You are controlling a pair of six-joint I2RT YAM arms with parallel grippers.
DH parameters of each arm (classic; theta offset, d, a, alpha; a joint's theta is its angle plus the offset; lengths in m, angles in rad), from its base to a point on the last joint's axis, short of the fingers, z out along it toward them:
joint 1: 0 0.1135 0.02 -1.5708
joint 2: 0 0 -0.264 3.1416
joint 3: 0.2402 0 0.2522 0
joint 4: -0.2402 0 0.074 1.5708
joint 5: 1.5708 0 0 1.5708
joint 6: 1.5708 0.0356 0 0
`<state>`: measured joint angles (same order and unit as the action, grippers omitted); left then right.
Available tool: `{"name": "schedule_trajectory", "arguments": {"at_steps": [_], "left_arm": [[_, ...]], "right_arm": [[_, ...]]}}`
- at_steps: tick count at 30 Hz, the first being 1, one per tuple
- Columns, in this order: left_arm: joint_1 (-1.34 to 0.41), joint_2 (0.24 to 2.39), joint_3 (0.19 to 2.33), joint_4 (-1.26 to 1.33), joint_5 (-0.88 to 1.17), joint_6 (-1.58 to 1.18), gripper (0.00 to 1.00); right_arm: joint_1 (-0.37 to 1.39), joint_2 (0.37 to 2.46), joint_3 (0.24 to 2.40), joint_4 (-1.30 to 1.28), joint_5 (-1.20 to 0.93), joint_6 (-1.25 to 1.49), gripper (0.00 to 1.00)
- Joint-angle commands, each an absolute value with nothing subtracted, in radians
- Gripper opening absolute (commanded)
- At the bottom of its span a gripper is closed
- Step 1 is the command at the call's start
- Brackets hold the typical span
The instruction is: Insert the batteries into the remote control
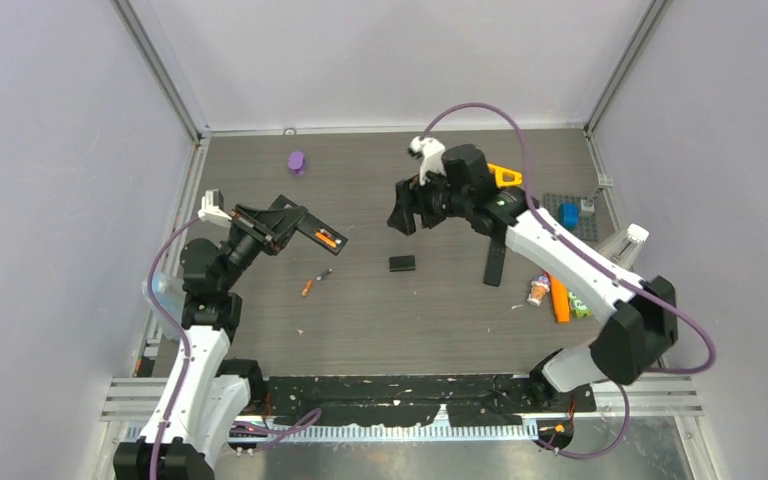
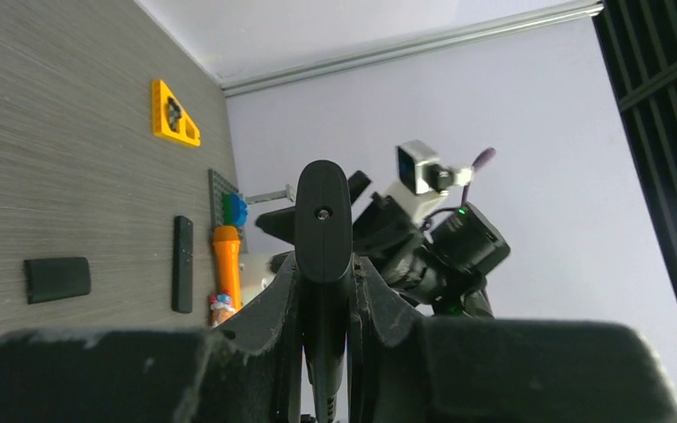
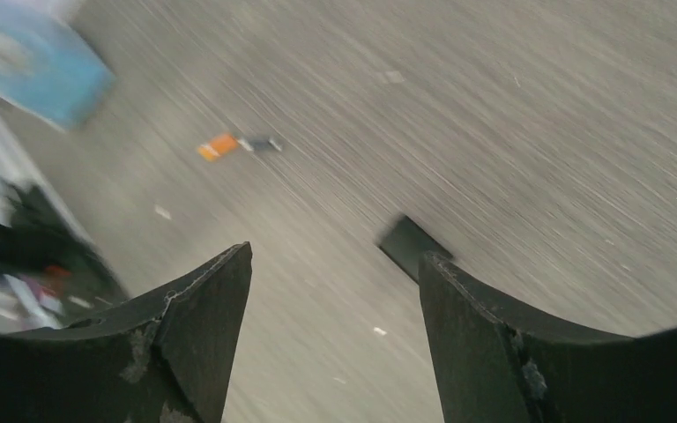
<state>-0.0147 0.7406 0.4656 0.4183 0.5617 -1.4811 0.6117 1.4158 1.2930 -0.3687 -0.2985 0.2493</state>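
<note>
Orange batteries [image 1: 329, 238] sit in the open bay of the remote [image 1: 312, 228]. My left fingers [image 1: 278, 226] are pressed together on one end of it, holding it up off the desk [image 1: 440, 320] on the left side. Just below it, two loose batteries [image 1: 315, 281] lie on the desk, one end orange and the other dark. A flat black cover [image 1: 401, 263] lies near them toward the middle. My right fingers [image 1: 403, 216] hang above that cover, spread wide and pinching nothing; my right wrist view is blurred. A second remote [image 1: 496, 262] lies beside my right arm, and an orange stick [image 1: 559, 298] lies further right.
</note>
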Motion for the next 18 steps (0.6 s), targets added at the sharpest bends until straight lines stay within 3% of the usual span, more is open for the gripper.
{"name": "schedule_trajectory", "arguments": {"at_steps": [1,9,18], "left_arm": [[0.039,0.72,0.464,0.365,0.577,-1.424,0.0],[0.101,0.793,0.439,0.377,0.62,-1.457,0.0],[0.133,0.871,0.457,0.407,0.667,-1.455,0.0]], "right_arm": [[0.617,1.545,1.358,-0.591,-0.21,-0.252,0.74],[0.624,1.774,1.445,-0.7,-0.148,-0.467,0.73],[0.666,1.883,1.448,-0.675,-0.11,-0.578,0.72]]}}
